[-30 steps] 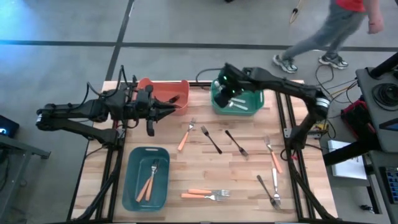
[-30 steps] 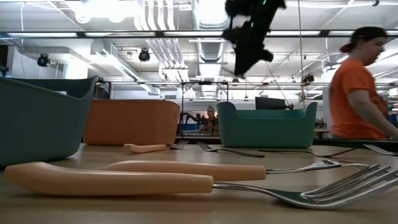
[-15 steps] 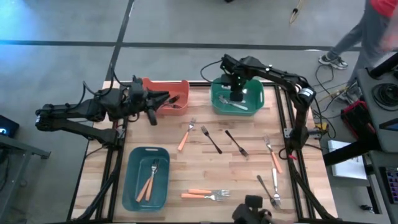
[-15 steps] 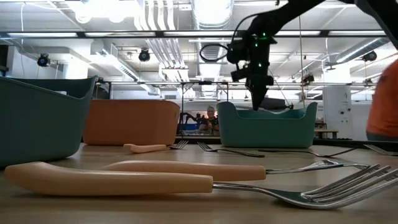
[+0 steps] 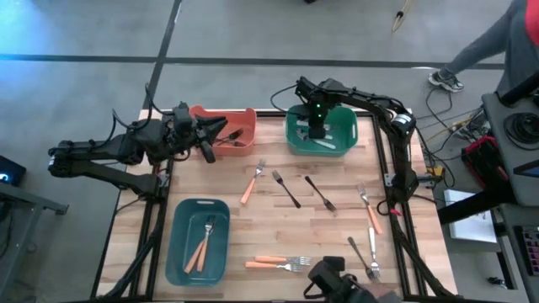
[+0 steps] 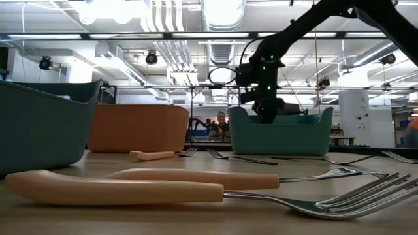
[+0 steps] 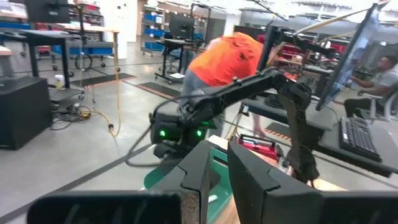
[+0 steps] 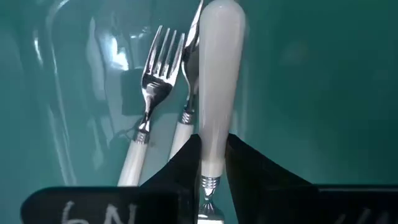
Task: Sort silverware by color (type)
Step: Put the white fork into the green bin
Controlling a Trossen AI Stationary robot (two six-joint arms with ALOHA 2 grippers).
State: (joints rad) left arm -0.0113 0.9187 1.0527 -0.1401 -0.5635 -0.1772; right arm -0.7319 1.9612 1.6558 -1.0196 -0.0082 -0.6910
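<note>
The right tool [image 8: 211, 163] is lowered into the small green bin [image 5: 345, 145] at the far edge of the surface [image 5: 337, 231], its 2 dark fingers closed on the smooth, rounded white handle of a utensil [image 8: 214, 87] that hangs handle-end away from the wrist camera. That wrist view alone shows the bin's glossy teal floor, where a white-handled fork [image 8: 149, 112] with bright metal tines lies beside another white handle; the high view shows only pale streaks there. The left tool [image 5: 221, 135] reaches over the orange bin [image 5: 240, 118] at the far left corner; its 2 flat dark fingers [image 7: 202, 177] stand a narrow gap apart with nothing visibly between them, though whether they count as parted or closed is hard to judge. On the pale wooden planks lie 1 orange-handled fork [image 5: 251, 183], 2 slim all-black forks [image 5: 286, 188], a second orange fork at the right [image 5: 369, 209], and a black-handled fork and a white-handled fork near the front right corner [image 5: 369, 254]. The oblong blue tray [image 5: 178, 252] holds 2 orange-handled pieces. The low view brings 2 matte orange handles with polished tines [image 6: 196, 184] close against the lens.
</note>
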